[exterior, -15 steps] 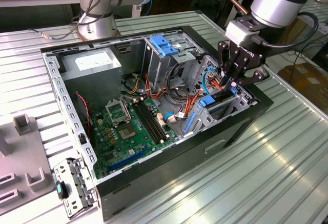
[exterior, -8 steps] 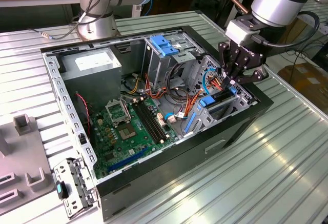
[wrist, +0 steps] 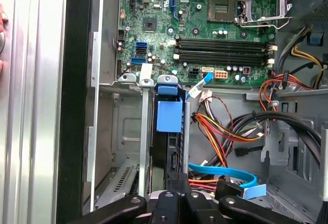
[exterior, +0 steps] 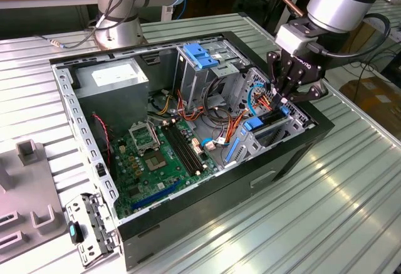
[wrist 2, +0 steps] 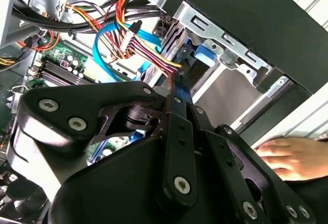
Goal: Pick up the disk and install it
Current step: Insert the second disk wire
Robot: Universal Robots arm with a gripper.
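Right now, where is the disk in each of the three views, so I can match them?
Exterior view: the disk stands on edge in the drive bay, toward the exterior view's right.
Second wrist view: its blue carrier end sits inside the metal bay.
First wrist view: seen edge-on, blue tab showing.
Shared landmark: the green motherboard.
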